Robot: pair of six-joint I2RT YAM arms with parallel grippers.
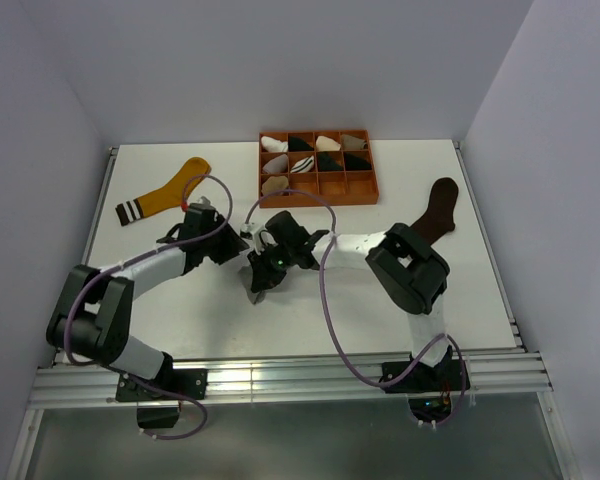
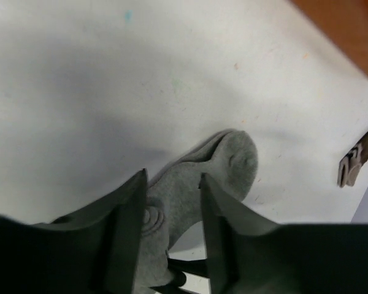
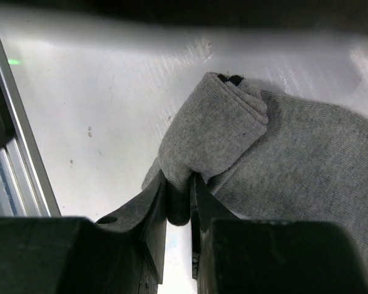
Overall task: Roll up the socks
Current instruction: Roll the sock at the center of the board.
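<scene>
From above, the grey sock [image 1: 257, 292] is nearly all covered, with only a scrap peeking out! In the left wrist view it runs between the fingers of the left gripper [image 2: 172, 184] and off the bottom edge. Squeezed or merely flanked? Can't tell. Beyond those fingertips, the orange tray [image 2: 349, 30] is clipped to a blurry corner. The right gripper [image 3: 178, 184] buries its tips in a fold, and beyond them the sock spills off the right edge.

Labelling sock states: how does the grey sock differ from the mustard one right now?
The grey sock is gripped by the right gripper; the mustard sock lies untouched. Grey has one end folded into a roll; mustard is laid out flat. Grey sits mid-table between the arms; mustard at the far left. Both rest on the white table.
</scene>
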